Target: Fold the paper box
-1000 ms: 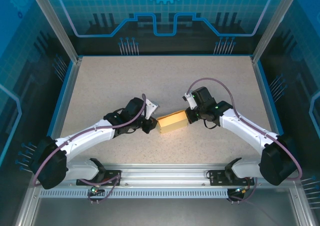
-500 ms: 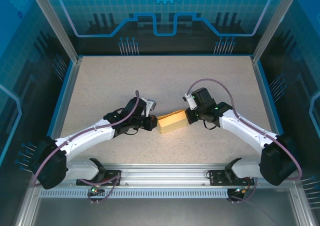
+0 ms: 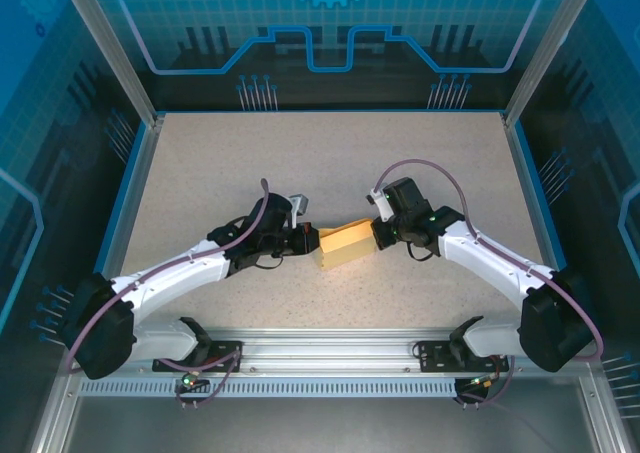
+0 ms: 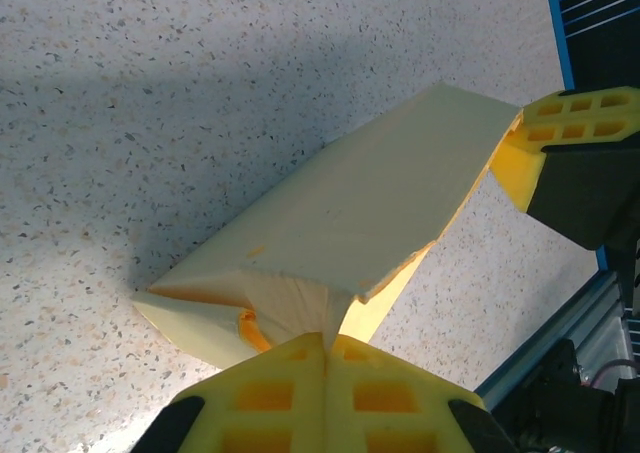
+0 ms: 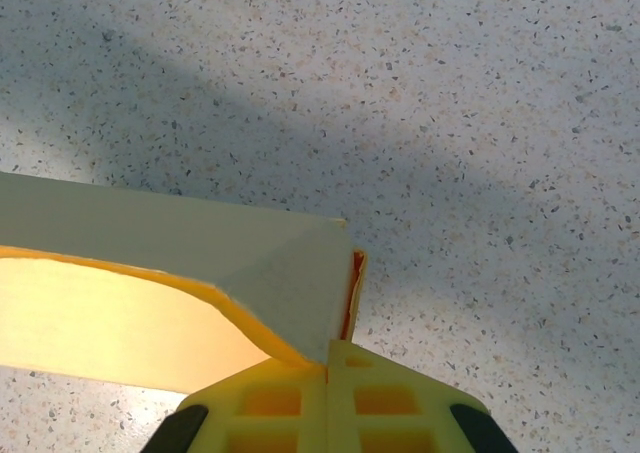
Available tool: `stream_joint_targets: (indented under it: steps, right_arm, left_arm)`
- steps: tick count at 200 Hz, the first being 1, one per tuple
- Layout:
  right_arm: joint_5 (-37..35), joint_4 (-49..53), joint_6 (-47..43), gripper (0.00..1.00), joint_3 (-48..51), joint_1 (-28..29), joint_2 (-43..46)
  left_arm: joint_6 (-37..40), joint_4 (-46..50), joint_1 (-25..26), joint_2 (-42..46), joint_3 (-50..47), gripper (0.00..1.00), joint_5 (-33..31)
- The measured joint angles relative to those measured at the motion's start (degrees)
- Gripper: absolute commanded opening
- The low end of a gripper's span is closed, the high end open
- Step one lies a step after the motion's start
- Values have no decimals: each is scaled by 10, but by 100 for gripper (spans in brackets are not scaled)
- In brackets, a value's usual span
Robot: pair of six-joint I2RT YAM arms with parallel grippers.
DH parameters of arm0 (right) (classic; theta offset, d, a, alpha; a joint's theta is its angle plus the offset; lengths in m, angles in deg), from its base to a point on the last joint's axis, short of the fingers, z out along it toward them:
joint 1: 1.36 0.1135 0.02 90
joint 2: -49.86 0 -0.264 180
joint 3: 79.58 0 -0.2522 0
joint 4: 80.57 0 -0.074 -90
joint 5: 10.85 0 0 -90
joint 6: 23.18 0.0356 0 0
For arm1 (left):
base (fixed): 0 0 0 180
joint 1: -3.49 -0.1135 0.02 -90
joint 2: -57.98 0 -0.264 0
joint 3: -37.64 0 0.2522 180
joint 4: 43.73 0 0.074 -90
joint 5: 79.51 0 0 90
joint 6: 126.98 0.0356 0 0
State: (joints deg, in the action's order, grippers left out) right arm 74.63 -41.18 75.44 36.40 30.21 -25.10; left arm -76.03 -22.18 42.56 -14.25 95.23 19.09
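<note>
— Where has the paper box (image 3: 345, 244) got to?

— Right between the two arms, over the middle of the counter (image 3: 300, 163). It stretches from the tip of the left gripper (image 3: 308, 236) across to the tip of the right gripper (image 3: 378, 235), with its right end a bit farther from the arm bases than its left.

— Is either one holding it?

— Both. The left gripper is pinching the near end of the card: from its wrist camera the two yellow fingers (image 4: 270, 398) are pressed together with a crumpled fold of pale yellow card nipped in the seam. The box runs away from that gripper as a long, partly open sleeve, its flat face uppermost and the inside showing a deeper yellow.

— And the right?

— Same story. Its fingers (image 5: 390, 403) are squeezed together on the corner of the box's end, and the rest of the card spreads off to the left of that gripper.

— Is it lifted?

— Can't tell. There's a shadow on the speckled surface beneath it, but I couldn't say whether it touches.
</note>
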Motion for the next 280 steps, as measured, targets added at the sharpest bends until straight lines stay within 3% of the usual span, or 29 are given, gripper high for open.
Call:
stream_joint_targets:
  steps: [92, 134, 234, 261, 280]
  right_arm:
    - [2, -1, 0, 1, 0, 0, -1]
    - [2, -3, 0, 1, 0, 0, -2]
    - [3, -11, 0, 1, 8, 0, 2]
    - [4, -11, 0, 1, 8, 0, 3]
    - [4, -11, 0, 1, 8, 0, 3]
  left_arm:
    - [2, -24, 24, -3, -30, 0, -44]
    - [15, -31, 31, -3, -35, 7, -62]
    - [97, 10, 34, 59, -35, 55, -86]
    - [148, 13, 34, 73, -35, 71, -95]
    - [202, 9, 34, 71, -33, 77, -97]
